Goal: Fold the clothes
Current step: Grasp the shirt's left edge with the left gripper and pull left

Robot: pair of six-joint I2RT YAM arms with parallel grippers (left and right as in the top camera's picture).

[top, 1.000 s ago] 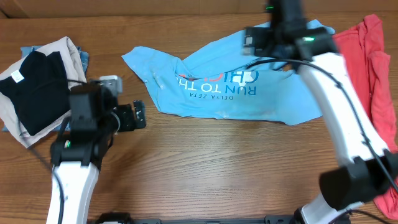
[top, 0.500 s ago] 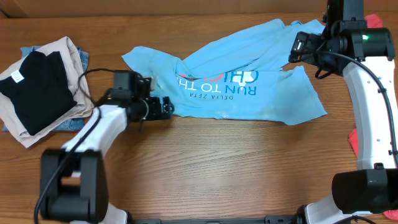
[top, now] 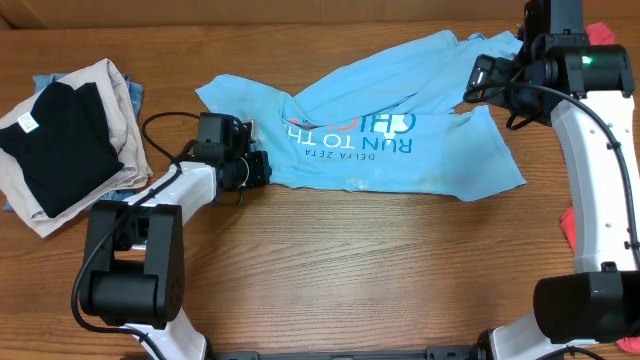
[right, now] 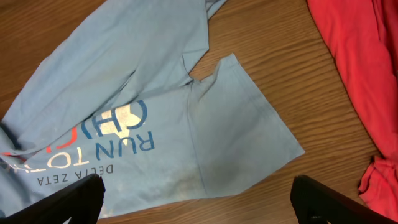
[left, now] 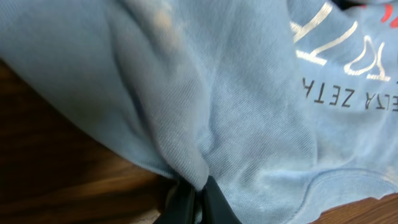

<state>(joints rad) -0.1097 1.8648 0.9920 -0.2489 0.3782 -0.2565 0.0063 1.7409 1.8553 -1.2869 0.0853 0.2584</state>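
Observation:
A light blue T-shirt (top: 380, 140) with printed lettering lies crumpled across the far middle of the table. My left gripper (top: 262, 168) is shut on the shirt's left hem; in the left wrist view its black fingertips (left: 208, 202) pinch a fold of blue cloth (left: 205, 112). My right gripper (top: 478, 82) hovers open above the shirt's right end. In the right wrist view its fingers (right: 68, 196) stand wide apart over the shirt (right: 155, 124), holding nothing.
A stack of folded clothes (top: 60, 140), black on tan, lies at the far left. A red garment (top: 570, 225) shows past the right arm, also red cloth (right: 360, 68) in the right wrist view. Bare wooden table (top: 350, 270) fills the front.
The left gripper reached the shirt's left hem and shut on it. The right arm swung right a second ago and has held still since, staying open.

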